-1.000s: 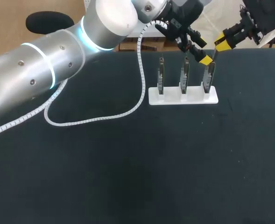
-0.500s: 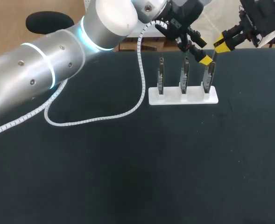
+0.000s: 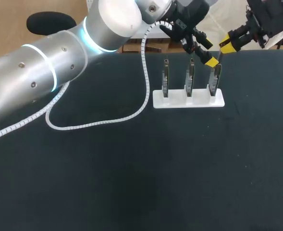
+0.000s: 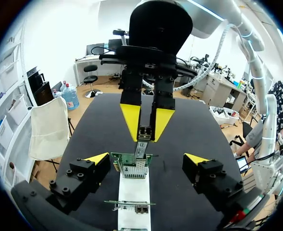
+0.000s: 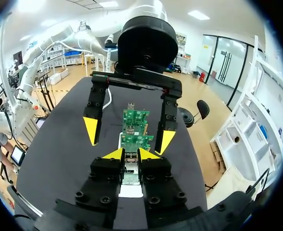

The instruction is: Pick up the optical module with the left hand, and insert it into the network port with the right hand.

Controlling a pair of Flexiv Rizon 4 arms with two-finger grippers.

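- The bench point(image 3: 131, 183) is a dark sheet. Its near half is bare; over its back left part loops the white spiral cable point(image 3: 88, 127) that trails from my left arm, at about 8 o'clock from the work and well apart from it, so I judge it no hindrance.
- Further back stands a white holder point(image 3: 189, 99) with three green cards upright in a row. Upright, their ports face up, which suits an approach from above.
- The right-end card point(image 3: 216, 77) carries the network port point(image 4: 134, 169) in use.
- The left tool point(image 4: 146, 160) hangs over that card with its fingers spread wide and nothing between them, one on each side of the card and apart from it. Judged from this, its share of the task is done, and it is parked close.
- The right tool point(image 4: 147, 127) comes in from about 1 o'clock of the holder and points down. Its yellow tips are clamped from two sides on the optical module point(image 4: 142, 142).
- The module hangs upright, its lower end right at the top of the port. I cannot tell whether it has entered.
- The grip high on the module leaves its lower end free to slide in.
- In the way, as I judge it: the left tool's fingers crowd both sides of the port, and the middle card point(image 3: 190, 77) stands near at 9 o'clock. A tilted module could catch the port's rim.
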